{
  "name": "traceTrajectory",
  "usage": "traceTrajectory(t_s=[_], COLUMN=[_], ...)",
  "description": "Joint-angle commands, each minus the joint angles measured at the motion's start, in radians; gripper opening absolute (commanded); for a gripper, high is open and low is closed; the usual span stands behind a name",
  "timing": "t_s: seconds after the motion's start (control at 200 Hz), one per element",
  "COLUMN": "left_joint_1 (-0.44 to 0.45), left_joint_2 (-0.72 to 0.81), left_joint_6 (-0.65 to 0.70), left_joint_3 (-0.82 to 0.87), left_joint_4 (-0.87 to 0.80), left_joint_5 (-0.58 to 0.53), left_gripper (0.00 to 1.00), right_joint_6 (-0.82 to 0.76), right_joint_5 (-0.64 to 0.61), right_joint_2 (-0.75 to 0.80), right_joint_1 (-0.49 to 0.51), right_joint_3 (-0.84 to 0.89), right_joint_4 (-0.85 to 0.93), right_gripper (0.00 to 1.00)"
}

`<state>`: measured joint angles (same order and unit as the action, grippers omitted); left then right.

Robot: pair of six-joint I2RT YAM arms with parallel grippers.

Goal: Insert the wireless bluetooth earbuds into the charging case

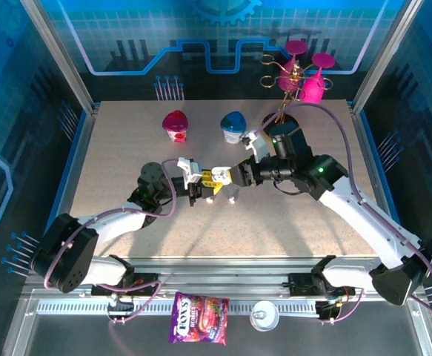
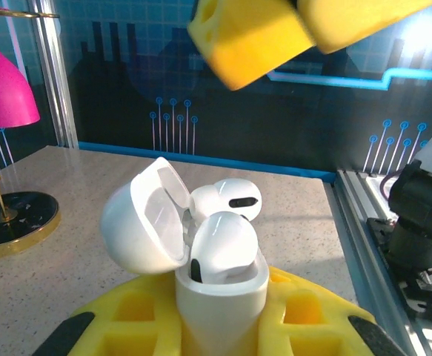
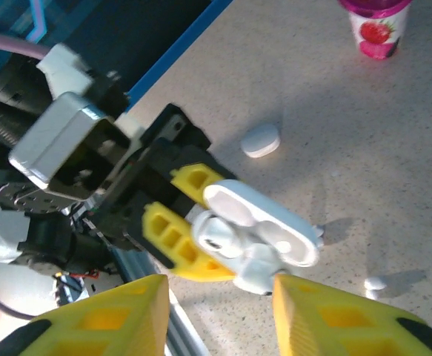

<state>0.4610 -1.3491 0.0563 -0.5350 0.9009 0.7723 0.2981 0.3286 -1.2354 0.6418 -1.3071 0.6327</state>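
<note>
The white charging case [image 2: 221,300] stands upright between my left gripper's [image 2: 221,319] yellow pads, which are shut on its lower body. Its lid [image 2: 135,226] is hinged open to the left. Two white earbuds [image 2: 224,248] [image 2: 229,199] sit in the wells, heads above the rim. My right gripper [image 3: 219,304] hovers just over the case [image 3: 264,226], jaws apart with nothing between them; its fingers [image 2: 249,41] hang above the case in the left wrist view. Both grippers [image 1: 201,182] [image 1: 227,176] meet at the table's middle. Two loose earbuds [image 1: 234,199] [image 1: 210,200] lie on the table close by.
A closed white pebble-like case [image 3: 261,139] lies farther along the table. A pink cup [image 1: 175,126] and a blue cup [image 1: 233,126] stand behind. A gold stand with pink goblets [image 1: 301,74] is at the back right. A candy bag [image 1: 198,317] lies off the table's front edge.
</note>
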Motion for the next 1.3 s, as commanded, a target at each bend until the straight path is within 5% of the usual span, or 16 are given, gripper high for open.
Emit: traceTrajectory(t_s=[0.0,0.971,1.101,1.296], left_joint_1=[-0.009,-0.010,-0.010,-0.011], left_joint_2=[-0.019,-0.034,-0.028,-0.034], left_joint_6=[0.036,-0.093,-0.098,-0.099], left_joint_3=[-0.037,-0.057,-0.059,-0.059], left_joint_4=[0.007,0.013,0.010,0.011], left_joint_5=[0.024,0.099,0.101,0.101], left_gripper=[0.02,0.04,0.04,0.05], right_joint_6=[-0.016,-0.100,-0.093,-0.074], right_joint_5=[-0.015,0.039,-0.014,-0.029], right_joint_2=[-0.039,-0.125,-0.101,-0.047], right_joint_1=[0.026,0.020,0.006,-0.002], right_joint_3=[-0.040,-0.047,-0.046,-0.018], right_joint_4=[0.058,0.061,0.059,0.012], right_gripper=[0.33,0.28,0.40,0.44])
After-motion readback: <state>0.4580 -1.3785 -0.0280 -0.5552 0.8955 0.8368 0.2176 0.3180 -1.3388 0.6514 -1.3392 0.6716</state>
